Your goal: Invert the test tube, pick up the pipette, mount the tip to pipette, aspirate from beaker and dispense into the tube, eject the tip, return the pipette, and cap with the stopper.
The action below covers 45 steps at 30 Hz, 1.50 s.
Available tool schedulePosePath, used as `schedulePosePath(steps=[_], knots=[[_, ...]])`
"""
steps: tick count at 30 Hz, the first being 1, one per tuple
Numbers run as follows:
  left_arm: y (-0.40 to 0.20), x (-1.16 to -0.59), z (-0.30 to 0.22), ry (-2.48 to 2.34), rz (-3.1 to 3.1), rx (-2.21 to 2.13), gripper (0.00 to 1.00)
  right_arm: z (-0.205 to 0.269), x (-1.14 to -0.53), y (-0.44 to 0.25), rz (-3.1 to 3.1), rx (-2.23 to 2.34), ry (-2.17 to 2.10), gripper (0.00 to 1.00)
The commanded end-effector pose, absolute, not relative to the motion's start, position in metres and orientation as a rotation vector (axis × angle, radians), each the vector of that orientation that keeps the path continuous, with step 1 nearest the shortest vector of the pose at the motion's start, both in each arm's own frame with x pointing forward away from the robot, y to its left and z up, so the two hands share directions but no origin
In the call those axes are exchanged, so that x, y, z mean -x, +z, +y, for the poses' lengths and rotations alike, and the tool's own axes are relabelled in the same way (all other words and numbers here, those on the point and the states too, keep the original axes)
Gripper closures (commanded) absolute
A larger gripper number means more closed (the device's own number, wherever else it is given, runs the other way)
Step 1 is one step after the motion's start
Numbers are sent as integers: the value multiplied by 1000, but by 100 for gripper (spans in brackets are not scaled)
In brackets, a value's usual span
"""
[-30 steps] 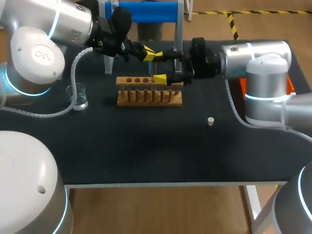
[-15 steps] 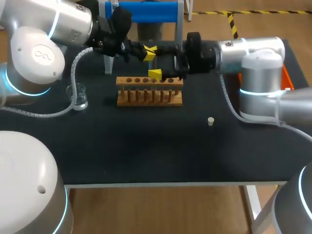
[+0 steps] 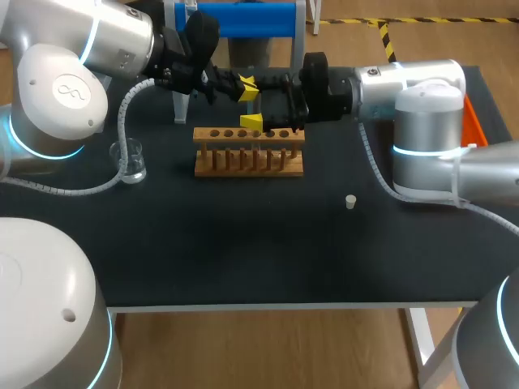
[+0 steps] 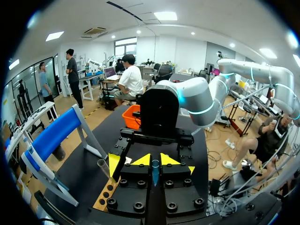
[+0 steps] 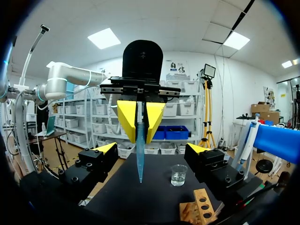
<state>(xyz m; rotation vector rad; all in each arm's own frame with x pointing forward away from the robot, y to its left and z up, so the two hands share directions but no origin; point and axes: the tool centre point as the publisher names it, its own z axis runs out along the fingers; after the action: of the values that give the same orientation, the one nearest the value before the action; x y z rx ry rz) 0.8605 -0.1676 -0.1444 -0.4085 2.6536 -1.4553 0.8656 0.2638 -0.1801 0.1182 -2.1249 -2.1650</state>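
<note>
Left gripper [image 4: 155, 160], above the back edge of the wooden test-tube rack [image 3: 249, 151], is closed on a slender bluish pipette tip [image 5: 139, 157], which points down toward the black table [image 3: 243, 243] from between the yellow tips. Right gripper [image 5: 151, 151] faces it with jaws spread wide, one finger on either side of the pipette tip, neither touching. The glass beaker [image 3: 130, 161] stands on the left arm's side of the rack. The small white stopper [image 3: 350, 202] lies well apart on the right arm's side. The pipette [image 5: 248, 137] rests on the blue stand [image 3: 243, 19] at the table's far edge.
</note>
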Motion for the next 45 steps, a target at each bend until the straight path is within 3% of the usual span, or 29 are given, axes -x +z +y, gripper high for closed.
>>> schedulePosePath(steps=[1, 4, 8, 9, 18, 19, 21, 33, 34, 35, 45], knots=[[-143, -861, -167, -1451, 2660, 409, 100, 266, -866, -180, -2119, -122, -2162, 8], [-143, -861, -167, -1451, 2660, 409, 100, 266, -865, -180, -2111, -122, -2163, 17], [-143, -861, -167, -1451, 2660, 409, 100, 266, -863, -179, -2105, -123, -2165, 54], [-143, -861, -167, -1451, 2660, 409, 100, 266, -863, -179, -2103, -123, -2165, 59], [-143, -861, -167, -1451, 2660, 409, 100, 267, -859, -178, -2102, -134, -2165, 79], [-143, -861, -167, -1451, 2660, 409, 100, 268, -859, -177, -2102, -135, -2165, 90], [-143, -861, -167, -1451, 2660, 409, 100, 268, -858, -177, -2103, -139, -2164, 100], [-143, -861, -167, -1451, 2660, 409, 100, 264, -854, -177, -2114, -147, -2160, 100], [-143, -861, -167, -1451, 2660, 409, 65, 263, -854, -177, -2116, -147, -2160, 100], [-143, -861, -167, -1451, 2660, 409, 0, 262, -854, -178, -2118, -147, -2160, 100], [-143, -861, -167, -1451, 2660, 409, 0, 232, -847, -189, -2141, -120, -2150, 100]])
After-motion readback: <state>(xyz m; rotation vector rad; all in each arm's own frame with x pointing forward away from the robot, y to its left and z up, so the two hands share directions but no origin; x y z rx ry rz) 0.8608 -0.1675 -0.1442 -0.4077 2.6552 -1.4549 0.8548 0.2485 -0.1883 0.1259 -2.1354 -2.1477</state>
